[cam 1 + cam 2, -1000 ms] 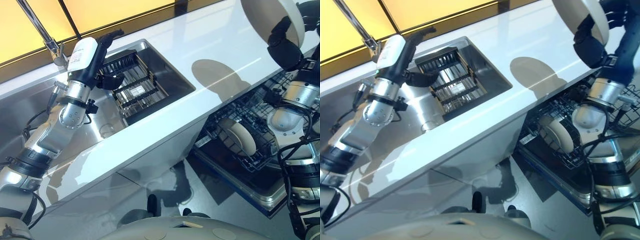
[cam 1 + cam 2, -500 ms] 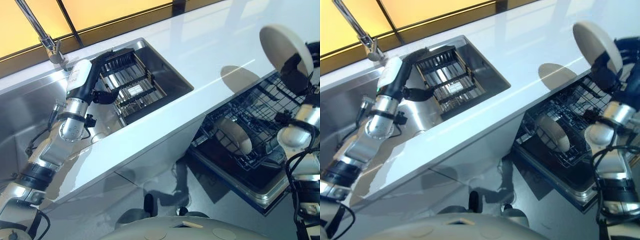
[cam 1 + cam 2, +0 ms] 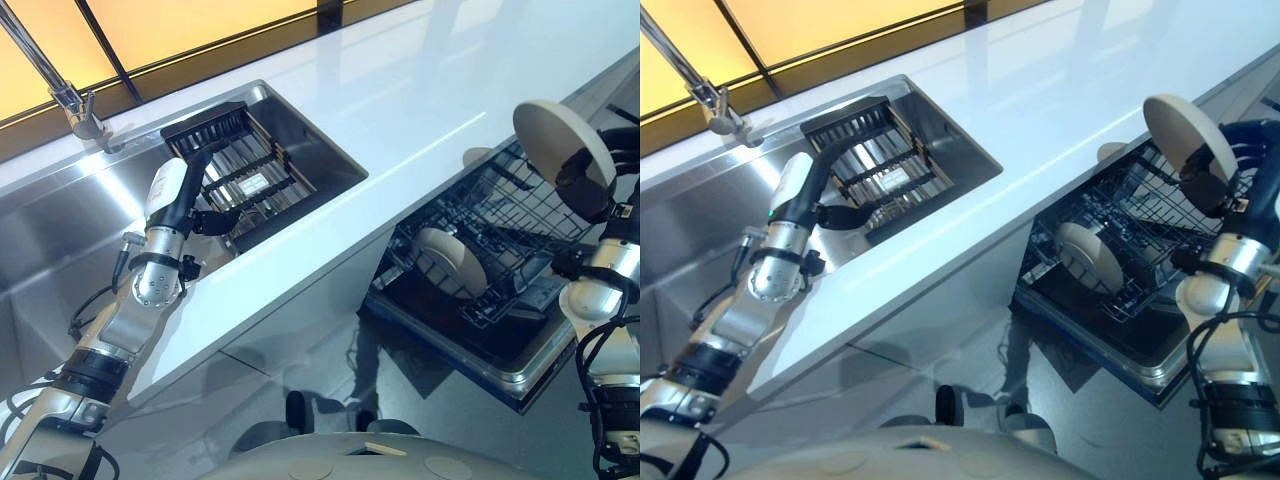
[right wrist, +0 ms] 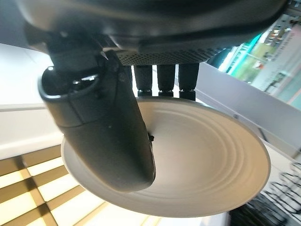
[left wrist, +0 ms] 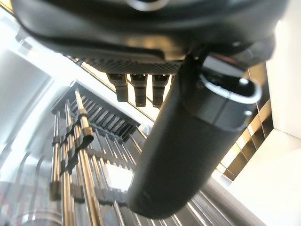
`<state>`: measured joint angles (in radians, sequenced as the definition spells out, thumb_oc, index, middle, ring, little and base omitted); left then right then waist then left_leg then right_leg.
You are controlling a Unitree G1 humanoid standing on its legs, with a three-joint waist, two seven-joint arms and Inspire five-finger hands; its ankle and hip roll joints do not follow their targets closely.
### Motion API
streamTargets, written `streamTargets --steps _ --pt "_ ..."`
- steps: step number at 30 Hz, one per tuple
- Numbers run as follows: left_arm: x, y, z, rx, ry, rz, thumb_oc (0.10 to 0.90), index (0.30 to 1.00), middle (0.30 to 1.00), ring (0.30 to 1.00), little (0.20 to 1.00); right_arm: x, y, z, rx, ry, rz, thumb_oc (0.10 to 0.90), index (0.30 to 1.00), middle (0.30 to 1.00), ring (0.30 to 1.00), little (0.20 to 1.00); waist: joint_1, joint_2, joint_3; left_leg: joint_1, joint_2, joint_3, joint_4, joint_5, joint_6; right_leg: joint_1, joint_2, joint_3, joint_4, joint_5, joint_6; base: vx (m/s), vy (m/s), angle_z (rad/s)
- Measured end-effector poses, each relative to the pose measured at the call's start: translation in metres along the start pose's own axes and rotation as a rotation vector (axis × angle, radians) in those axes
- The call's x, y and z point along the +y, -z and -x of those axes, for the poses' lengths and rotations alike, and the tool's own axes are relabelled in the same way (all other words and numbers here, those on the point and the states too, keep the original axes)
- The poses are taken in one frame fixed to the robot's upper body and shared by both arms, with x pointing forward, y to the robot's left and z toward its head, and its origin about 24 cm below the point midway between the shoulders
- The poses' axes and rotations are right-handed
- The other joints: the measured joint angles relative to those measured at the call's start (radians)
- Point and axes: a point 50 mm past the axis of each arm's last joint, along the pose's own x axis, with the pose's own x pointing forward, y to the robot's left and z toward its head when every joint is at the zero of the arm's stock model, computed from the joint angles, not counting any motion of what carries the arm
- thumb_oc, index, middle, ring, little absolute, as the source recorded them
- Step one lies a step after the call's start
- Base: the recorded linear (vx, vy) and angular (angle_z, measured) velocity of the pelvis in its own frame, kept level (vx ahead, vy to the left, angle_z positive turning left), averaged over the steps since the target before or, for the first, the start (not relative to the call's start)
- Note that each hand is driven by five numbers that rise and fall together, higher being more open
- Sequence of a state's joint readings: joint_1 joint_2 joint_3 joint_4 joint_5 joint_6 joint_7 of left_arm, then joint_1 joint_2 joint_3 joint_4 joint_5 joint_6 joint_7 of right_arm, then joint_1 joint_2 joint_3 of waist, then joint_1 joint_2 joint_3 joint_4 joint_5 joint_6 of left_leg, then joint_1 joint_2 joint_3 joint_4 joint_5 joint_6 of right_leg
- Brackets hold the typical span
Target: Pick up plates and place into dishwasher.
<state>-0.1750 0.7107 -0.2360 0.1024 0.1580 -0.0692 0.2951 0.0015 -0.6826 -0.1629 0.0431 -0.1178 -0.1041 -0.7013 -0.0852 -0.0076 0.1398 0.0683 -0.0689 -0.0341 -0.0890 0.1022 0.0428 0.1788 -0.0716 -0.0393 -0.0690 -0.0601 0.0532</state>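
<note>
The plate (image 3: 562, 143) sits pinched at its rim in our right hand (image 3: 585, 187), above the dishwasher rack (image 3: 505, 235). We judge it stiff, glazed, slippery and breakable, so rim hold suits. Our left hand (image 3: 185, 190) hangs relaxed and empty over the sink (image 3: 60, 225).

Below the right hand (image 3: 585, 185), the black wire dishwasher rack (image 3: 500, 235) lies open, one round cream plate (image 3: 447, 262) standing among its tines.

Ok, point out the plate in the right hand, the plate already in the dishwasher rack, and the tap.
held plate (image 3: 552, 133), left eye view, its back
racked plate (image 3: 447, 258), left eye view, its face
tap (image 3: 40, 62), left eye view, its spout
</note>
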Motion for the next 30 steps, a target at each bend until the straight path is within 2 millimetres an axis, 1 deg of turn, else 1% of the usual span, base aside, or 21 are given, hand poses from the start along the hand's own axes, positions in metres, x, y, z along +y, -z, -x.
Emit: streamTargets --steps 7,11,16,23,27,30 --pt "0.000 0.010 0.002 0.043 -0.001 -0.005 0.800 0.900 0.900 0.900 0.900 -0.001 0.012 0.008 0.051 -0.038 0.048 0.100 0.300 0.300 0.300 0.200 -0.003 0.000 0.000 0.004 0.001 0.004 0.000 -0.001 0.000 0.002 0.000 0.003 0.001 0.000 0.000 0.00 -0.002 -0.01" --pt "0.000 0.011 0.002 0.047 -0.003 -0.006 0.800 0.900 0.900 0.900 0.900 0.001 0.021 0.010 0.096 -0.099 0.083 0.100 0.300 0.300 0.300 0.200 -0.003 -0.002 0.001 0.004 0.001 0.004 0.000 -0.001 0.000 0.002 0.000 0.003 0.001 0.000 0.000 0.00 0.000 0.00" --pt "0.001 0.012 0.002 0.049 -0.005 -0.006 0.800 0.900 0.900 0.900 0.900 0.004 0.045 0.017 0.226 -0.203 0.172 0.100 0.300 0.300 0.300 0.200 0.001 -0.005 0.003 0.004 0.001 0.004 0.000 -0.001 0.000 0.002 0.000 0.003 0.001 0.000 0.000 0.00 0.000 0.00" --pt "0.001 0.010 0.001 0.043 -0.007 -0.006 0.800 0.900 0.900 0.900 0.900 0.011 0.081 0.035 0.430 -0.329 0.314 0.100 0.300 0.300 0.300 0.200 0.013 -0.011 0.006 0.004 0.001 -0.001 0.000 -0.001 0.000 0.004 0.000 -0.001 0.001 0.000 0.000 0.02 -0.009 0.00" --pt "0.001 0.009 0.000 0.038 0.001 -0.006 0.800 0.900 0.900 0.900 0.900 0.019 0.093 0.041 0.502 -0.387 0.367 0.100 0.300 0.300 0.300 0.200 0.023 -0.013 0.007 0.004 0.001 -0.006 0.000 -0.001 0.000 0.006 0.000 -0.004 0.001 0.000 0.000 0.06 -0.027 0.02" --pt "0.001 0.008 -0.002 0.033 0.012 -0.005 0.800 0.900 0.900 0.900 0.900 0.026 0.097 0.040 0.534 -0.413 0.387 0.100 0.300 0.300 0.300 0.200 0.030 -0.017 0.009 0.007 0.000 -0.018 0.000 -0.001 0.000 0.016 0.000 -0.020 -0.001 0.000 0.000 0.06 -0.042 0.11"
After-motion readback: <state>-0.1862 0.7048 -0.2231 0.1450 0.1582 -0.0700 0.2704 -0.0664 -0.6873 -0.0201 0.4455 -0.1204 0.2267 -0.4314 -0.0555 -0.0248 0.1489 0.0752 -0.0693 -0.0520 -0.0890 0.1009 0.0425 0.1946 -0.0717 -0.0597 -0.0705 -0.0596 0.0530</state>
